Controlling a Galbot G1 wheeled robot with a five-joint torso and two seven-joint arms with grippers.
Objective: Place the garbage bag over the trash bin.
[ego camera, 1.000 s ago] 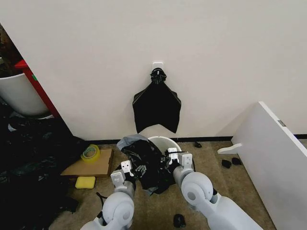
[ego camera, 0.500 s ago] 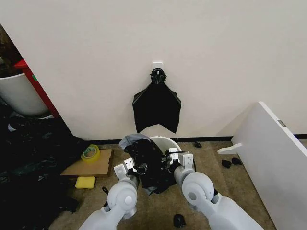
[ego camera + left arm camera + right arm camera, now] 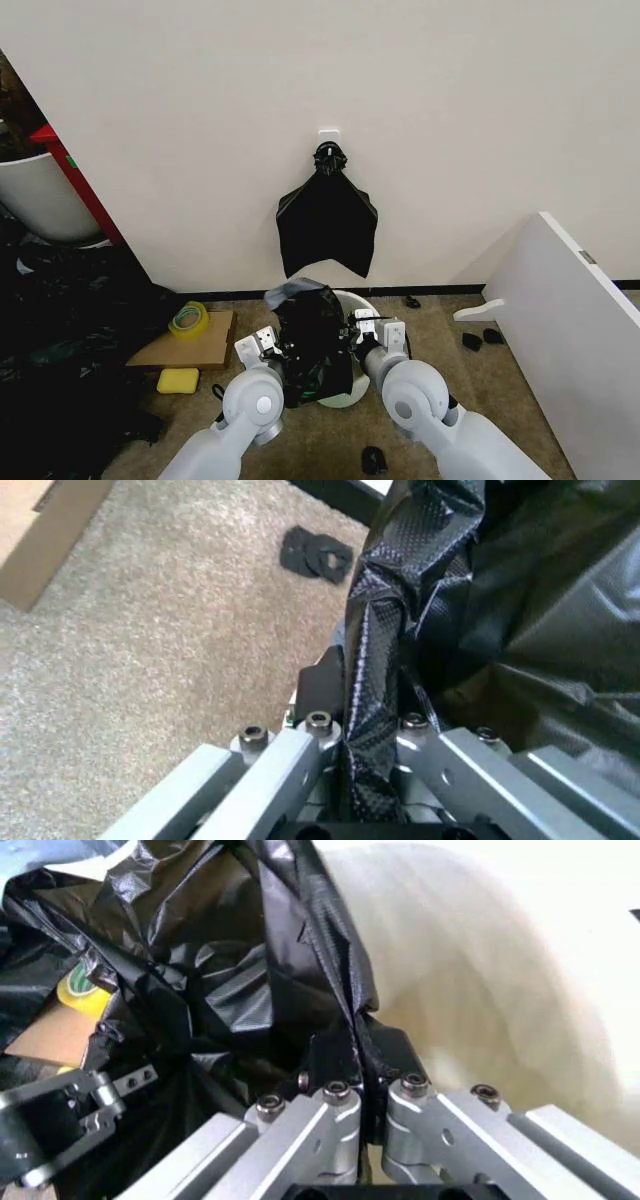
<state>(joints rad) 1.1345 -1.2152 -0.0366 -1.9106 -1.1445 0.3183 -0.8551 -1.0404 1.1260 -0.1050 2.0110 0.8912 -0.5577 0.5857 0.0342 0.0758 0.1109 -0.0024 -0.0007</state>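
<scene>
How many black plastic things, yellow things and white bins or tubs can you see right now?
Black plastic: 3, the crinkly garbage bag, the knotted bag bunch, the dark sheeting.
Yellow: 2, tape roll, sponge.
White: 2, round trash bin, big tub.
Total: 7.

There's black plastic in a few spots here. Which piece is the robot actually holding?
The crinkly garbage bag over the trash bin, pinched by the left gripper and right gripper. The knotted bunch hangs untouched on the wall.

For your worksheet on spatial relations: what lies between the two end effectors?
In the head view, the garbage bag hangs between the left end effector and right end effector, both shut on it, over the bin.
</scene>
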